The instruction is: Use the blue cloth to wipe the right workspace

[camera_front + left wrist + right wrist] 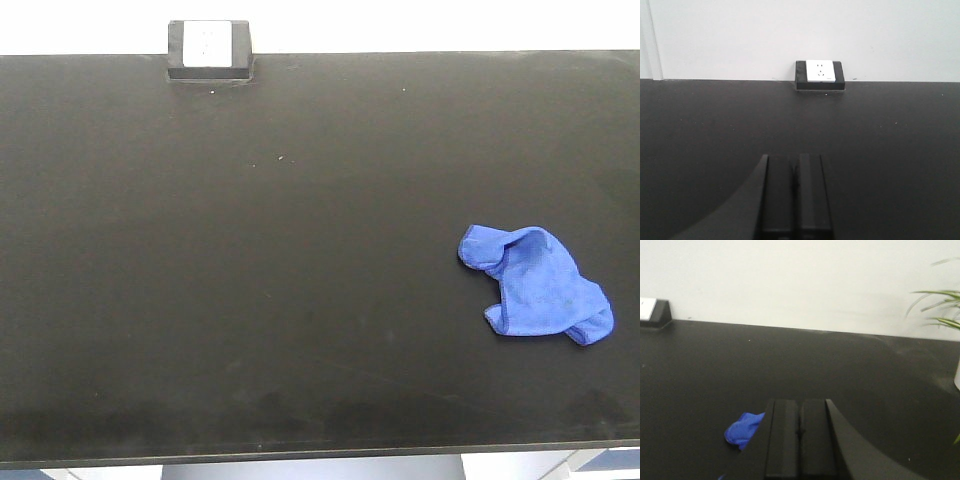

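A crumpled blue cloth (pixel 537 285) lies on the black table (pixel 250 280) at the right. Neither gripper shows in the front view. In the right wrist view my right gripper (pixel 800 402) is shut and empty, above the table, with part of the blue cloth (pixel 742 429) showing just left of and below its fingers. In the left wrist view my left gripper (pixel 794 157) is shut and empty over bare black table, facing the far wall.
A white wall socket in a black housing (pixel 209 50) sits at the table's far edge, left of centre; it also shows in the left wrist view (pixel 820 74). Green plant leaves (pixel 940 307) reach in at the far right.
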`<state>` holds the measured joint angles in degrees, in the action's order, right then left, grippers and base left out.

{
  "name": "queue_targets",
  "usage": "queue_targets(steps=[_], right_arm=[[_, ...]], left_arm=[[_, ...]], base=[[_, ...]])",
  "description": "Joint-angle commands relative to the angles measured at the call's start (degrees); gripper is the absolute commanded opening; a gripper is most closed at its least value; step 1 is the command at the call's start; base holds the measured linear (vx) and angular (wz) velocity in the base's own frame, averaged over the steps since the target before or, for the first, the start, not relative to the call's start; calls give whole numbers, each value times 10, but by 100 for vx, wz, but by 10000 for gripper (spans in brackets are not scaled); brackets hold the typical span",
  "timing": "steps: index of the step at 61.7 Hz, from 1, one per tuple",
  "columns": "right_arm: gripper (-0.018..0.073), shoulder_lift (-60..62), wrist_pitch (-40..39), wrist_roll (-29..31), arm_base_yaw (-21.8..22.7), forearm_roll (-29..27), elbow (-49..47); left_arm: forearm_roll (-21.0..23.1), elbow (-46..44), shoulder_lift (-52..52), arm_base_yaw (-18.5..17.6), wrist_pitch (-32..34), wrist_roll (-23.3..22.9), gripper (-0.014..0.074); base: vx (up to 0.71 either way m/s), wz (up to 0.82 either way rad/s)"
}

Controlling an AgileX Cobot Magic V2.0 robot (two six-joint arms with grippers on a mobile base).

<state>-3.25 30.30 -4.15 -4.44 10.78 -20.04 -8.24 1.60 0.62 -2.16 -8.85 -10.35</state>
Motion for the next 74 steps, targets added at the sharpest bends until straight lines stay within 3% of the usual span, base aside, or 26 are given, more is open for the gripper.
queue_targets(steps=[1, 9, 16, 23, 28, 36, 58, 74], right_arm=[[-13, 16, -80, 64, 3, -16, 32], [-10, 43, -112, 80, 3, -31, 97], [-7, 44, -204, 79, 5, -35, 166], [-8, 44, -324, 79, 33, -91, 234], [-8, 44, -303, 76, 76, -149, 228], [-6, 44, -293, 73, 117, -170, 229], [-3, 44, -292, 69, 76, -152, 228], [-1, 44, -292, 69, 76, -141, 228]], left_arm=[[-1, 17, 9, -3, 48, -5, -6], [-1, 17, 9, -3, 48, -5, -6], [-1, 17, 9, -3, 48, -5, -6], [-1, 17, 9, -3, 48, -5, -6], [-1, 17, 9, -3, 48, -5, -6], [-1, 17, 9, -3, 48, -5, -6], [-1, 17, 9, -3, 48, -5, -6], [-1, 17, 9, -3, 48, -5, -6]], base=[[0, 0], [0, 0], [0, 0], [0, 0], [0, 0], [0, 0], [0, 0], [0, 0]])
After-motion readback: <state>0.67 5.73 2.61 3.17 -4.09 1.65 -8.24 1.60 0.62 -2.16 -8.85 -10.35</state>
